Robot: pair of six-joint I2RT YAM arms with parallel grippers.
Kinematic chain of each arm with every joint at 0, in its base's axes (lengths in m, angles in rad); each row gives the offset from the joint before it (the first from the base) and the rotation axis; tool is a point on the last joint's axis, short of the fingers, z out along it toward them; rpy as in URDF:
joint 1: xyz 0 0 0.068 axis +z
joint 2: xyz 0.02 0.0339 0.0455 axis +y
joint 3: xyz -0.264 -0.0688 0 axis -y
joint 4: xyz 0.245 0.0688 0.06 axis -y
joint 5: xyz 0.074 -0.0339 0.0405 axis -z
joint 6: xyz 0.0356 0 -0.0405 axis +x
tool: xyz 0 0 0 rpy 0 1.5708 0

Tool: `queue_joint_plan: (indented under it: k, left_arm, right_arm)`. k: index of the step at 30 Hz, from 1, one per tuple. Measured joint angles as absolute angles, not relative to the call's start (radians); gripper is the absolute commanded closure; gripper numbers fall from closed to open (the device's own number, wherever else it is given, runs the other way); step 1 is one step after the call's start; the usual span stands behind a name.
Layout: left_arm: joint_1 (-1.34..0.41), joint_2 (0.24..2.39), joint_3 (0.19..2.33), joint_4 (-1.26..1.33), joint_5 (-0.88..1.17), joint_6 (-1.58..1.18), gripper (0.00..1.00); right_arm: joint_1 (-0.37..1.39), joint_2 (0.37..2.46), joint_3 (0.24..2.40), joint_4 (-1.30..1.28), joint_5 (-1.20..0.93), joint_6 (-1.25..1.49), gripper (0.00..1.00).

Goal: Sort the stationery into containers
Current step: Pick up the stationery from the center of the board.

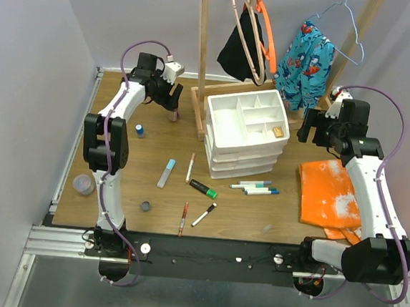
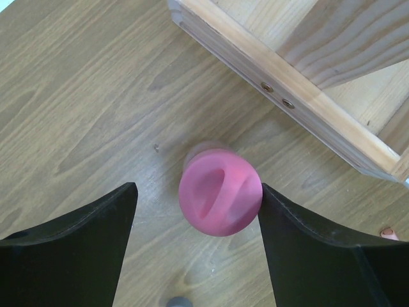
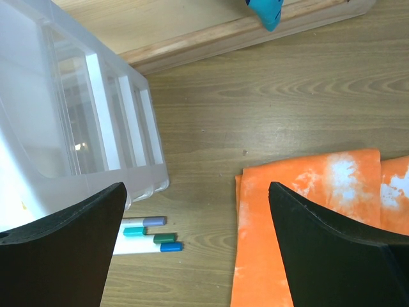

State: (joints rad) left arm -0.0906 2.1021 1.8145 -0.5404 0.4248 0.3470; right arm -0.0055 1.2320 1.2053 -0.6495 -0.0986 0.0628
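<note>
Straddling pink-capped bottle [image 2: 220, 192], upright near far edge of table [image 1: 257, 215] beside wooden rack base [image 2: 307, 96]: left gripper [image 2: 198, 187], jaws wide, not clamped; right gripper [image 3: 197, 185] spread wide, empty, between organiser [image 3: 64, 128] and orange cloth [image 3: 307, 211].

No legible text anywhere

Upright pink-capped bottle [image 2: 220, 192]; pens [image 1: 251, 183] scattered before white organiser [image 1: 248, 154].

Wood-grain surface [image 2: 77, 96] is looking matt, pink-capped bottle [image 2: 220, 192] is showing smooth plastic, white organiser [image 3: 64, 115] is glinting as translucent plastic, orange cloth [image 3: 307, 211] is looking soft and mottled.
</note>
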Motion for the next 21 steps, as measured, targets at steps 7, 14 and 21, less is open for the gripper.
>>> queue_joint_plan:
  k: [7, 14, 21]
  left_arm:
    - [-0.091, 2.110, 1.834, -0.541, 0.440, 0.336, 0.28]
    - [-0.091, 2.122, 1.847, -0.539, 0.464, 0.323, 0.36]
    - [-0.091, 2.141, 1.853, -0.542, 0.476, 0.319, 0.53]
  right_arm:
    - [-0.006, 1.231, 1.188, -0.643, -0.099, 0.063, 0.00]
    - [-0.006, 1.231, 1.184, -0.642, -0.099, 0.063, 0.00]
    - [-0.006, 1.229, 1.171, -0.632, -0.099, 0.063, 0.00]
